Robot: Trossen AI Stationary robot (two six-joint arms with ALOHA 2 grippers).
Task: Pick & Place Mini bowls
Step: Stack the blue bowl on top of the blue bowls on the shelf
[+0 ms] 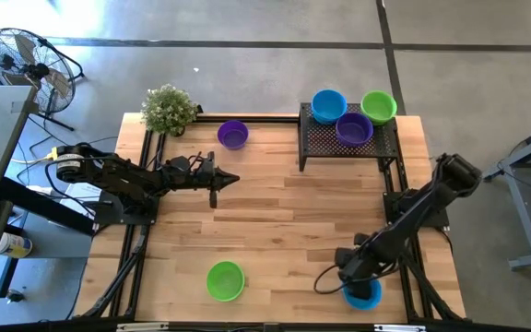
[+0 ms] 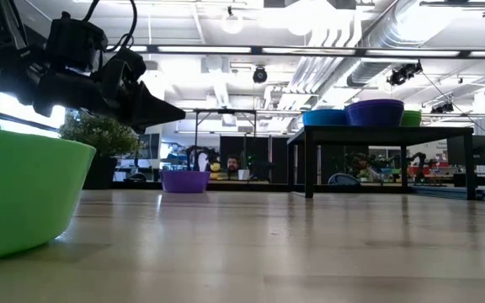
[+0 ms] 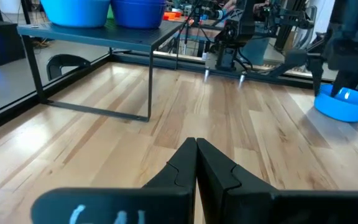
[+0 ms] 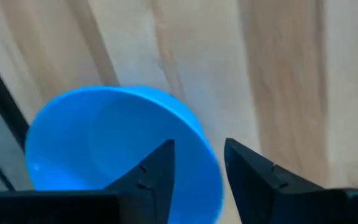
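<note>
A blue mini bowl (image 1: 369, 297) (image 4: 104, 137) (image 3: 345, 106) sits near the table's near right corner. My right gripper (image 1: 358, 281) (image 4: 199, 155) is right above it, pointing down and open. One finger stands inside the bowl's rim and one outside, and no touch shows. My left gripper (image 1: 233, 179) (image 3: 196, 149) (image 2: 175, 109) is shut and empty, held level above the table's far left part. A green bowl (image 1: 225, 279) (image 2: 15, 194) rests near the near edge. A purple bowl (image 1: 233, 135) (image 2: 184, 181) rests near the far edge.
A black mesh stand (image 1: 321, 143) at the far right carries a blue bowl (image 1: 328, 104), a purple bowl (image 1: 354, 128) and a green bowl (image 1: 378, 106). A potted plant (image 1: 169, 109) stands at the far left corner. Bare wood lies across the table's middle.
</note>
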